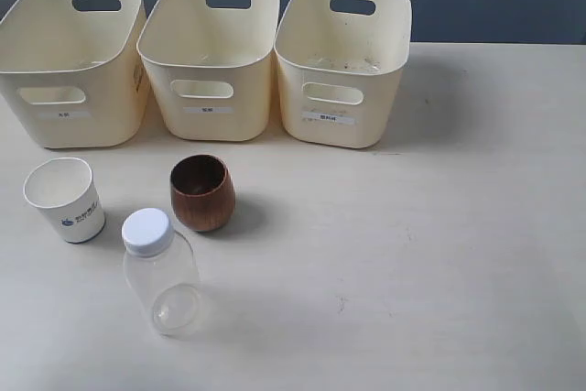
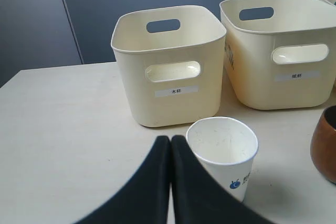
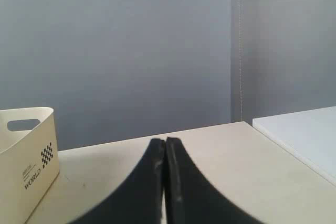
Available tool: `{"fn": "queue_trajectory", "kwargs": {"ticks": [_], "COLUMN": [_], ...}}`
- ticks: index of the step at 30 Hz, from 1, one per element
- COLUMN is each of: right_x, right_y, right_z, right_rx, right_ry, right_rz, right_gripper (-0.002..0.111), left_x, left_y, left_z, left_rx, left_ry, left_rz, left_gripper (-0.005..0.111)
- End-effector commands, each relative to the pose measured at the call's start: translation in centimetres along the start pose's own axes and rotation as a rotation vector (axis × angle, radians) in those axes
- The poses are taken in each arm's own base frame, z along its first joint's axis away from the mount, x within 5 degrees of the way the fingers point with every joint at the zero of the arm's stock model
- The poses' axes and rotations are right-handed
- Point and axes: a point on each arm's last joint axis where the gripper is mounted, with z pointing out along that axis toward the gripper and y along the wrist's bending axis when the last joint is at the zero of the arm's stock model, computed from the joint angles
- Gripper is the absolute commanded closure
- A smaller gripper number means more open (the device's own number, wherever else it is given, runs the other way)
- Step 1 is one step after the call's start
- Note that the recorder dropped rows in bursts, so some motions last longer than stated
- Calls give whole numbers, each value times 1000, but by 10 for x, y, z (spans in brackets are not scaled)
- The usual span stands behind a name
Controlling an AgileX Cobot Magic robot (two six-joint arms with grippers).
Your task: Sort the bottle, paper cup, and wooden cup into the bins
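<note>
Three cream bins stand in a row at the back: left bin (image 1: pixel 78 107), middle bin (image 1: pixel 212 112) and right bin (image 1: pixel 343 107). In front of them stand the white paper cup (image 1: pixel 64 200) with its blue logo, the dark wooden cup (image 1: pixel 202 194) and the clear bottle (image 1: pixel 161 272) with a white cap. Neither arm shows in the exterior view. My left gripper (image 2: pixel 170 139) is shut and empty, just beside the paper cup (image 2: pixel 223 153), facing the left bin (image 2: pixel 168 72); the wooden cup (image 2: pixel 325 145) peeks in at the edge. My right gripper (image 3: pixel 165 141) is shut and empty over bare table.
The beige table (image 1: pixel 430 254) stretches bare to the right of the cups. A bin (image 3: pixel 23 156) printed WORLD shows at the edge of the right wrist view. A white surface (image 3: pixel 304 132) adjoins the table's far corner, with a grey wall behind.
</note>
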Motion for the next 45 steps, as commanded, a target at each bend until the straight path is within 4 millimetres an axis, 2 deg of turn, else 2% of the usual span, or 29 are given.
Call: {"fn": "queue_trajectory", "kwargs": {"ticks": [1, 37, 45], "right_x": [1, 1, -13], "right_y": [0, 0, 2], "right_z": [0, 0, -1], "right_rx": [5, 4, -15], "right_ry": [-4, -6, -151], "right_rz": [-4, -4, -4], "right_gripper": [108, 108, 108], "left_x": [-2, -2, -2], "left_y": [0, 0, 0], "left_z": [0, 0, 0], "left_rx": [1, 1, 1], "left_ry": [-12, -12, -12], "left_rz": [-4, -4, -4], "left_gripper": [107, 107, 107]}}
